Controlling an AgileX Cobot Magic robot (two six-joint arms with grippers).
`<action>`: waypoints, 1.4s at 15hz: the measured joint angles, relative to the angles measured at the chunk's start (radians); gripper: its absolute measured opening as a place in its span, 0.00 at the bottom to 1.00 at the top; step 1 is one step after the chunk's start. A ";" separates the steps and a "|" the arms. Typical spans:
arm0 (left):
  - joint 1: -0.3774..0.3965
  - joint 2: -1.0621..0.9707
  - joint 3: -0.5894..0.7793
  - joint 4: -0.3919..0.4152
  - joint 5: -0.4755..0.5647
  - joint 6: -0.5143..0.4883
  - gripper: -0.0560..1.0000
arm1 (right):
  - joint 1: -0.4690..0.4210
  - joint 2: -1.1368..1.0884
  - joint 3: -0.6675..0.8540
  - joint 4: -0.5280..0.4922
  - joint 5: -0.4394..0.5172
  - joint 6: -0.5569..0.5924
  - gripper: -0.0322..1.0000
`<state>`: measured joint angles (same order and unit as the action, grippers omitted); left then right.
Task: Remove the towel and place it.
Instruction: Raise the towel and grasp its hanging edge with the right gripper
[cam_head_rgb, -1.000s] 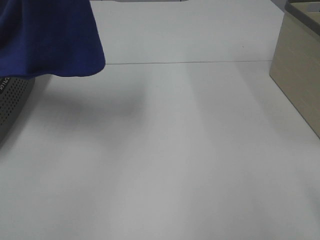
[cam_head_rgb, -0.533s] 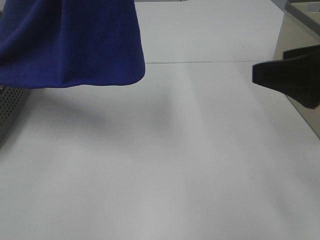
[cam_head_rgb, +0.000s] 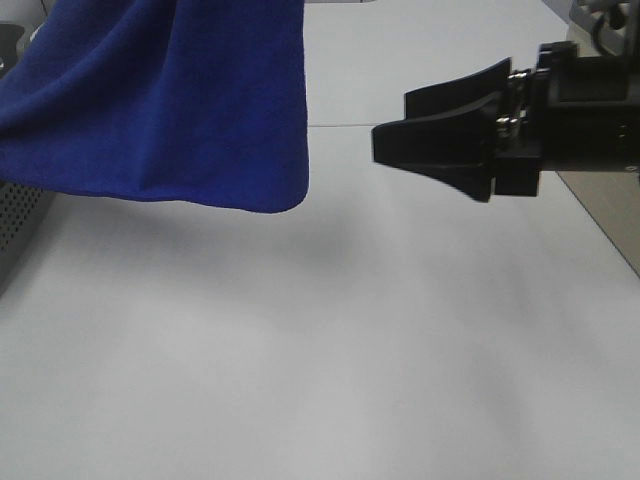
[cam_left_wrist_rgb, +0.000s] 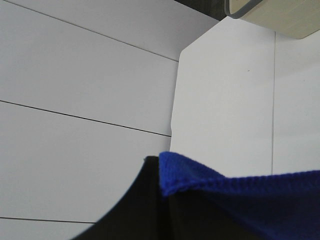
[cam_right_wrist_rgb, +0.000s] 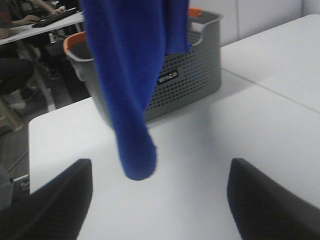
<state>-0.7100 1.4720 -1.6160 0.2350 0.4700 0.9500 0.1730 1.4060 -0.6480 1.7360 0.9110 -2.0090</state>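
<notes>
The royal-blue towel (cam_head_rgb: 170, 100) hangs in the air over the table's far left, its lower edge well above the surface. My left gripper (cam_left_wrist_rgb: 162, 200) is shut on the towel's (cam_left_wrist_rgb: 240, 195) top edge; in the exterior high view it is above the frame. My right gripper (cam_head_rgb: 392, 120) reaches in from the right with its jaws wide open and empty, a short gap from the towel's right edge. In the right wrist view the towel (cam_right_wrist_rgb: 130, 75) dangles ahead of the open right gripper (cam_right_wrist_rgb: 161, 165), between its two fingers (cam_right_wrist_rgb: 50, 200).
A grey perforated basket (cam_right_wrist_rgb: 185, 75) with orange handles stands behind the towel at the table's left edge (cam_head_rgb: 15, 215). A beige wooden box (cam_head_rgb: 600, 220) stands at the right. The white table (cam_head_rgb: 320, 350) spreads out below.
The towel has swung rightward over the table. My right gripper has come into view from the right and moved left toward the towel, jaws still open.
</notes>
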 joint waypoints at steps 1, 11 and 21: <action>0.000 0.005 0.000 0.000 -0.011 0.000 0.05 | 0.056 0.034 -0.019 0.000 -0.029 -0.005 0.71; 0.000 0.010 0.000 0.000 -0.024 0.000 0.05 | 0.221 0.185 -0.203 0.001 -0.278 -0.074 0.71; 0.000 0.010 0.000 0.000 -0.037 -0.003 0.05 | 0.221 0.254 -0.279 -0.097 -0.161 0.157 0.24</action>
<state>-0.7100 1.4820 -1.6160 0.2350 0.4330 0.9470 0.3940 1.6600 -0.9270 1.6390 0.7500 -1.8520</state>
